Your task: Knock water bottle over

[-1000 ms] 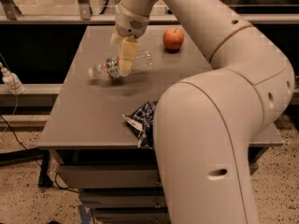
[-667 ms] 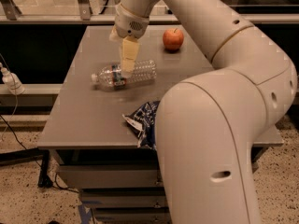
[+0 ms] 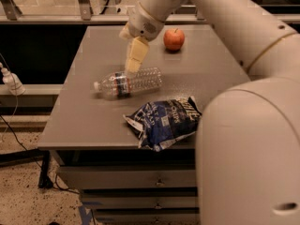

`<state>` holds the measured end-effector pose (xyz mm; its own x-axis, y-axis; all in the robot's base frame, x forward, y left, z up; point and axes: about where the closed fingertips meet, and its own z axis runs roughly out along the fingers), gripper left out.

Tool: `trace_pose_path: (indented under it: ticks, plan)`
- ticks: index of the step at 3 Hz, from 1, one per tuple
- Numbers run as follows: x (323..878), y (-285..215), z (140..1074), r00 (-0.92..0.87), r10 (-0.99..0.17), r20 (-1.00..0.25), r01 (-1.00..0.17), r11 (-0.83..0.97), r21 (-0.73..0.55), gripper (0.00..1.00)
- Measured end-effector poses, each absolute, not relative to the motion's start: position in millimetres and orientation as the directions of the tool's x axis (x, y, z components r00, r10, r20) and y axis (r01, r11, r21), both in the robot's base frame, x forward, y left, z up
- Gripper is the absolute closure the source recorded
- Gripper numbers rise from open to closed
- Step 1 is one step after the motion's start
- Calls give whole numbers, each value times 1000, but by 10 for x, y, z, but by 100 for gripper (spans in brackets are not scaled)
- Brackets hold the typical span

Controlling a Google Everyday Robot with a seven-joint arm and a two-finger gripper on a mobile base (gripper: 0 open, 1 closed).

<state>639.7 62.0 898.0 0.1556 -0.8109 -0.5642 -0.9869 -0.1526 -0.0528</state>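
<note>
The water bottle [image 3: 129,82] is clear ribbed plastic with a white cap and a red-white-blue label band. It lies on its side on the grey table [image 3: 75,121], cap pointing left. My gripper [image 3: 132,64] hangs from the arm just above the bottle's middle, its cream fingers [image 3: 135,54] pointing down at the bottle. It holds nothing that I can see.
A blue chip bag [image 3: 164,122] lies near the table's front edge, just in front of the bottle. A red apple [image 3: 174,39] sits at the back. My arm's large body [image 3: 248,153] fills the right foreground. A small white object with a cable [image 3: 11,82] is off to the left.
The bottle was lying under the gripper and is still flat on its side, cap to the left. The arm has moved a little and the gripper now sits slightly above the bottle.
</note>
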Motion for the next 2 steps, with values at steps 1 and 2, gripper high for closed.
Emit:
trace_pose_path:
  ticks: [1,2]
  plan:
    - [6251,226,9106,47,-717,-696,-997,8,-75,0]
    - [6188,-178,9165,-24,-607,-795,-982,162,-94,0]
